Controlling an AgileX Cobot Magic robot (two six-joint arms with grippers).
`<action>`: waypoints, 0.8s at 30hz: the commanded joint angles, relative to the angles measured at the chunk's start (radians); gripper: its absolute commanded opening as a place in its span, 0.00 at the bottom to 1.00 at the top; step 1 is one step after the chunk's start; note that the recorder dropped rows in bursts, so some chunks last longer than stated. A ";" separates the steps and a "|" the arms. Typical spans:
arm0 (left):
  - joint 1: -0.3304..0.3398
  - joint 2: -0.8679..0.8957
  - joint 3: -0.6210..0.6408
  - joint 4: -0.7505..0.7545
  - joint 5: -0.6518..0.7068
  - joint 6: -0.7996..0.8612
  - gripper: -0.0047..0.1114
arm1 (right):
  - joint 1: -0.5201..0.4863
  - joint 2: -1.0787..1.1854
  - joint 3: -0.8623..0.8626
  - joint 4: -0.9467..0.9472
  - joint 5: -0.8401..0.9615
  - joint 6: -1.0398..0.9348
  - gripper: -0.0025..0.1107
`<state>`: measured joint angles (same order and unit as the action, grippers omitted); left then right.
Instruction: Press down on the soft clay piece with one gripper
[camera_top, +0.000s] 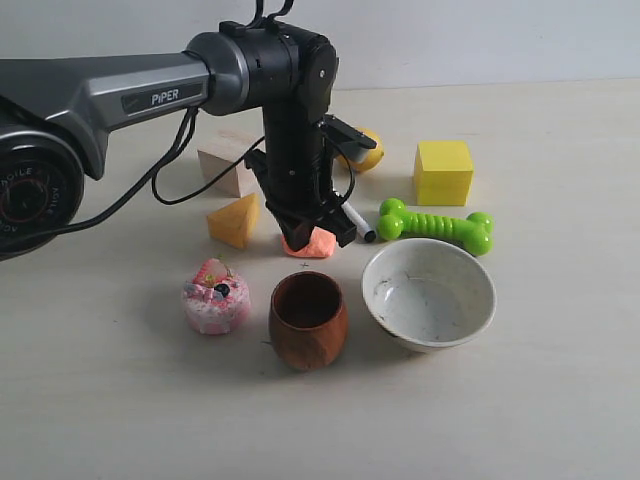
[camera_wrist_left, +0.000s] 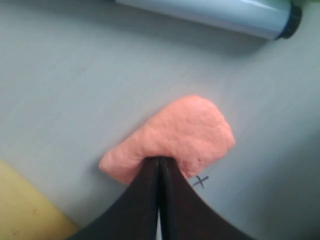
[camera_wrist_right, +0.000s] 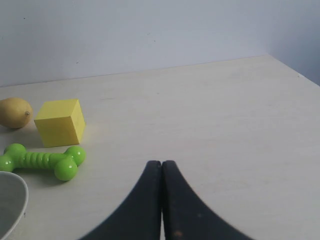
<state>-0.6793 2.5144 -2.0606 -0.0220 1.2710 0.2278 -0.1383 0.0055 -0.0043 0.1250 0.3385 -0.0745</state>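
The left pincer points straight down at the bench, and its 2 jaws are closed flat against each other with nothing between them. In the left wrist view the joined tips touch the near edge of the soft clay piece. The soft clay piece lies flat on the bench, between the orange wedge and the marker, and just behind the wooden cup. A small pen-drawn cross sits on the bench just beside the clay. We note 2 containers, both upright and standing side by side in front of the clay. Of the wooden cup we see the brown outer wall and the dark inside. The white bowl shows dark scuff marks on its inner surface. A pink cake toy stands beside the cup. A green bone toy, a yellow cube, a lemon and a wooden block lie further back. The right pincer is also closed, jaws touching, above bare bench.
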 joint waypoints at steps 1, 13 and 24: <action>-0.006 0.150 0.050 -0.066 -0.057 0.004 0.04 | -0.006 -0.006 0.004 -0.001 -0.004 -0.004 0.02; -0.006 0.161 0.050 -0.068 -0.090 0.004 0.04 | -0.006 -0.006 0.004 -0.001 -0.004 -0.004 0.02; -0.006 0.165 0.050 -0.068 -0.100 0.004 0.04 | -0.006 -0.006 0.004 -0.001 -0.004 -0.004 0.02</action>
<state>-0.6793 2.5249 -2.0678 -0.0257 1.2751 0.2278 -0.1383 0.0055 -0.0043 0.1250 0.3385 -0.0745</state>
